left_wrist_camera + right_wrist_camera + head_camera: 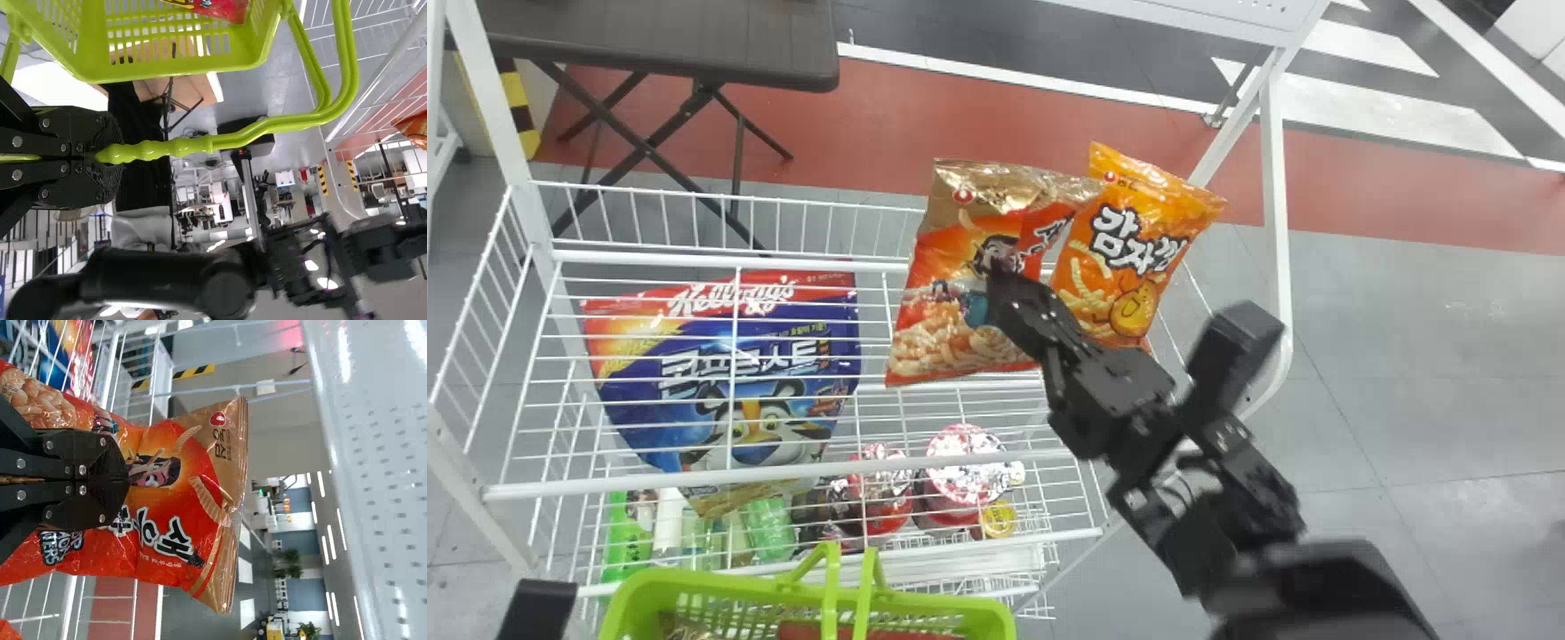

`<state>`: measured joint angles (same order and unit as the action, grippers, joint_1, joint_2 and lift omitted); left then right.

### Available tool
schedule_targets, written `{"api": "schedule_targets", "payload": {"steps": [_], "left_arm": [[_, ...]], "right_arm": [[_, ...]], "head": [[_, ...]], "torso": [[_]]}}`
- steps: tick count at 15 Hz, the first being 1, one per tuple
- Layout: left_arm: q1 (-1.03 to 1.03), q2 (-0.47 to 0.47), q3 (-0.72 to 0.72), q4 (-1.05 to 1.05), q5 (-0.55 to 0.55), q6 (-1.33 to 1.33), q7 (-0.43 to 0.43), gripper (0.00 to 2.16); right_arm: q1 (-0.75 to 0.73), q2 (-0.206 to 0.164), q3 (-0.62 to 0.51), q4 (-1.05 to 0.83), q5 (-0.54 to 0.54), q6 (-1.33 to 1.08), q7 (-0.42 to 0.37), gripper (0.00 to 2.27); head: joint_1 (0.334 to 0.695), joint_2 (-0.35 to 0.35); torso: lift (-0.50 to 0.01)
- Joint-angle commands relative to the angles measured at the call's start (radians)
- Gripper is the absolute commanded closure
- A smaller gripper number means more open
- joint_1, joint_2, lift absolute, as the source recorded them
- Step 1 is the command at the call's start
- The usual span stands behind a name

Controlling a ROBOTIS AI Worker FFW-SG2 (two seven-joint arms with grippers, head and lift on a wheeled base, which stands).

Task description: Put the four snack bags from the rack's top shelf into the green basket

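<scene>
Left gripper (101,155): clenched on 1 basket handle (267,127). 1 green basket (738,588), in front of the rack (738,259), at least 1 red pack (227,8) inside; full count can't be told. 1 cereal bag (765,382) on the rack, left side, behind wires. 2 cups (963,462) lower, right of it. 2 snack bags up top: red bag (943,311), then orange bag (1116,258) just right, partly behind it. Right gripper (1000,289) has the red bag pinched between its fingers; orange bag sits beyond the fingertips, ungripped. Left wrist view has the handle grip, head view has both bags' fronts, right wrist view adds a perforated white panel (373,487).
</scene>
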<state>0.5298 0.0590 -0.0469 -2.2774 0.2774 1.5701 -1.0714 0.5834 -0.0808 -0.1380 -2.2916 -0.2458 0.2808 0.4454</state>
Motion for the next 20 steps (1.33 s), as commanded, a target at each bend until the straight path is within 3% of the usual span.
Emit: {"api": "schedule_targets", "payload": {"steps": [1, 3, 6, 13, 18, 20], "left_arm": [[0.026, -0.008, 0.041, -0.004, 0.005, 0.001, -0.004, 2.15], [0.038, -0.016, 0.071, -0.005, 0.014, 0.001, -0.007, 2.15], [0.039, -0.016, 0.094, -0.005, 0.025, 0.001, -0.002, 2.15], [0.032, -0.027, 0.093, -0.004, 0.031, -0.018, 0.014, 2.15], [0.03, -0.027, 0.085, -0.005, 0.031, -0.025, 0.011, 2.15], [0.03, -0.027, 0.073, -0.007, 0.029, -0.025, 0.014, 2.15]], "right_arm": [[0.131, 0.015, 0.002, -0.086, -0.047, -0.024, 0.03, 2.01], [0.187, 0.027, -0.014, -0.137, -0.079, 0.108, 0.081, 2.01], [0.203, 0.027, -0.038, -0.163, -0.084, 0.418, 0.096, 2.01], [0.184, 0.023, -0.011, -0.146, -0.118, 1.013, 0.075, 2.01], [0.148, -0.002, 0.103, -0.048, -0.113, 0.983, 0.073, 2.01], [0.125, -0.002, 0.155, -0.002, -0.113, 0.884, 0.073, 2.01]], "head": [[0.695, -0.35], [0.695, -0.35], [0.695, -0.35], [0.695, -0.35], [0.695, -0.35], [0.695, -0.292]], "torso": [[0.0], [0.0], [0.0], [0.0], [0.0], [0.0]]}}
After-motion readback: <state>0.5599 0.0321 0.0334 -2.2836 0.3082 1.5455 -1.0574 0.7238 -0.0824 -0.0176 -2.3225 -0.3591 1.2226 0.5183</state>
